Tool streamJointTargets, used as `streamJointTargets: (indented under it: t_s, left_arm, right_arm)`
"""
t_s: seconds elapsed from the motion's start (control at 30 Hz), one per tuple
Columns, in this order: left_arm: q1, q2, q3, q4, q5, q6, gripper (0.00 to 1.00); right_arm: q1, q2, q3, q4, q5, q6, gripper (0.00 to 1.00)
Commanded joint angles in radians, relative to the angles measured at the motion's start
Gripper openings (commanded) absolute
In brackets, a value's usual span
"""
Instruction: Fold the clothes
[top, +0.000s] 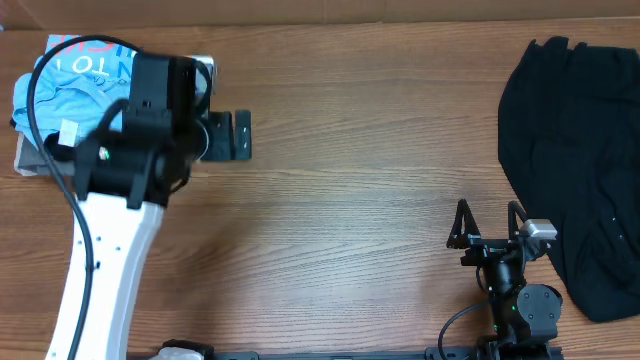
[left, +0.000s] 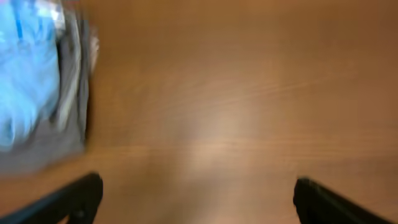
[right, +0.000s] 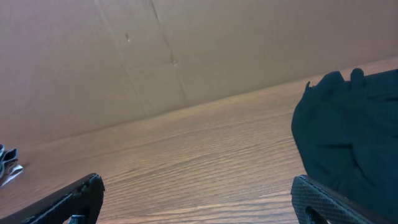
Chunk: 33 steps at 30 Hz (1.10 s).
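Observation:
The light blue T-shirt (top: 70, 80) with white and coral lettering lies folded at the far left corner, on top of a grey folded garment (top: 30, 155). In the blurred left wrist view the T-shirt (left: 25, 81) is at the left edge. My left gripper (top: 230, 135) is open and empty just right of the T-shirt, over bare wood; its fingers (left: 199, 199) are spread wide. My right gripper (top: 488, 210) is open and empty near the front right; its fingers (right: 199, 199) also show in the right wrist view.
A crumpled black garment (top: 580, 150) covers the right side of the table, just right of my right gripper, and also shows in the right wrist view (right: 348, 137). A cardboard wall (right: 186, 50) runs along the table's far edge. The table (top: 350, 200) is wood.

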Motion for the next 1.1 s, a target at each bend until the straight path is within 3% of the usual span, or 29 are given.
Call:
streamJointTargets:
  t_s: [0.0,0.17,0.6,0.87,1.07]
  left_arm:
    - [0.003,-0.123,-0.187,0.265,0.017,-0.006,1.0]
    - [0.061,-0.31,-0.491,0.668,0.104,-0.006,1.0]
    - [0.158,-0.833,-1.193,1.311,0.128,-0.004,1.0]
    - [0.169,-1.159,-1.477,1.378,0.079,-0.004,1.0]
    - [0.221,-1.326,-1.551,1.292,0.142,-0.003,1.0]
  right_arm:
    - [0.003,-0.01,-0.01,0.006,0.002,-0.005,1.0]
    - [0.003,-0.01,-0.01,0.006,0.002,-0.005,1.0]
    - [0.003,-0.01,-0.01,0.006,0.002,-0.005,1.0]
    - [0.003,-0.01,-0.01,0.006,0.002,-0.005,1.0]
    - [0.003,-0.01,-0.01,0.006,0.002,-0.005,1.0]
